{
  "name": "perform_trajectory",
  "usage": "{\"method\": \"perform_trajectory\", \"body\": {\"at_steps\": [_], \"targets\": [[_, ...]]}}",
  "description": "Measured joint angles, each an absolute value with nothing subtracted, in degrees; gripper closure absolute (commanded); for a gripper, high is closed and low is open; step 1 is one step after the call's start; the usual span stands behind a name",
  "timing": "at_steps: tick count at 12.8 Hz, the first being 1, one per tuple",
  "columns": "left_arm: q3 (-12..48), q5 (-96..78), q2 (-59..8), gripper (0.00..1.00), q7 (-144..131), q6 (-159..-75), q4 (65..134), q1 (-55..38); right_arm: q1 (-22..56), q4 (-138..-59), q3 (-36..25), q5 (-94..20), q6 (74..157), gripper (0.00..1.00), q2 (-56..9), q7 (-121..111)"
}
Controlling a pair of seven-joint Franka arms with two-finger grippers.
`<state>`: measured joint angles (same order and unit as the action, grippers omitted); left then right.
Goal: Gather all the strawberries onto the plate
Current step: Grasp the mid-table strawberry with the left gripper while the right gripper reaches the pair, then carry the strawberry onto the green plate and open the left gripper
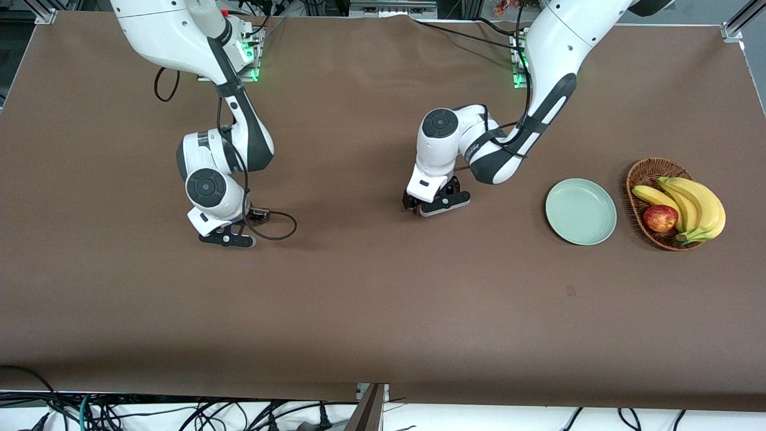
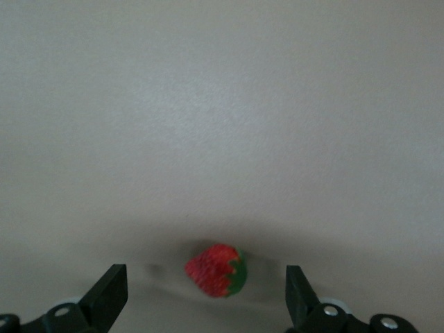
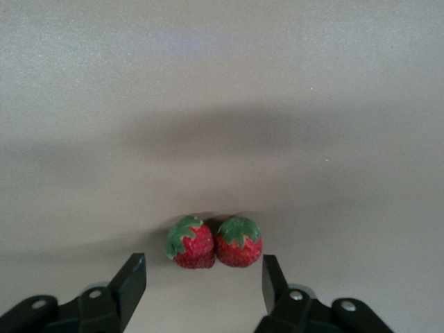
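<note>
right wrist view puts the right gripper (image 3: 201,281) low over the table (image 3: 222,104), its two dark fingers (image 3: 130,281) standing apart, with a pair of strawberries (image 3: 215,243) lying side by side and touching each other in the gap between the tips; neither finger touches a berry, and a narrow strip of bare cloth shows on each outer side of the pair; the berries' green caps face up. left wrist view shows the left gripper (image 2: 207,291) likewise low, its fingers (image 2: 111,291) spread wide, and a single strawberry (image 2: 216,269) on the cloth between them, with clear cloth on both sides of it before either finger.

seen from the front, the right gripper (image 1: 228,238) sits toward the right arm's end of the table, a loop of black cable (image 1: 275,224) lying just beside it; the left gripper (image 1: 437,203) is near the middle of the table (image 1: 383,311); the berries themselves are hidden under the hands in that view. the plate (image 1: 580,211) lies toward the left arm's end, well apart from the left gripper, with bare brown cloth between them; just beside the plate, nearer that end, a wicker basket (image 1: 643,173) holds bananas (image 1: 694,206) and an apple (image 1: 660,218). a broad band of bare cloth runs along the table's edge nearest the front camera.
</note>
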<state>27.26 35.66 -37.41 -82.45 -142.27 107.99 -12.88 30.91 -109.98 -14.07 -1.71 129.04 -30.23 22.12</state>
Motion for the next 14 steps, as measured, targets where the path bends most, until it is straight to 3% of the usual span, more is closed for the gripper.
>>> {"method": "perform_trajectory", "body": {"at_steps": [2,3,6,7,10,14], "targets": [[27.3,35.7,-38.5,0.11,-83.1,-142.3,107.0,-12.9,30.9,-110.0,-14.1,-2.1,129.1,0.28,-30.2,21.9],[27.3,35.7,-38.8,0.22,-83.6,-142.3,106.8,-12.9,30.9,-110.0,-14.0,-2.8,129.3,0.28,-30.2,21.8],[27.4,35.7,-39.4,0.73,-85.4,-142.3,106.8,-13.0,30.9,-110.3,-13.6,-4.0,131.3,0.36,-30.5,21.5],[27.5,35.7,-39.5,0.82,-85.7,-142.3,106.8,-13.0,30.9,-110.4,-13.4,-4.0,131.7,0.40,-30.6,21.5],[27.6,35.7,-39.5,0.88,-86.2,-142.2,106.0,-13.0,31.0,-110.6,-13.2,-4.0,132.0,0.51,-30.8,21.5],[27.6,33.6,-39.0,0.93,-85.3,-140.7,104.2,-12.7,31.0,-111.0,-13.2,-4.0,132.1,0.51,-31.1,21.2]]}}
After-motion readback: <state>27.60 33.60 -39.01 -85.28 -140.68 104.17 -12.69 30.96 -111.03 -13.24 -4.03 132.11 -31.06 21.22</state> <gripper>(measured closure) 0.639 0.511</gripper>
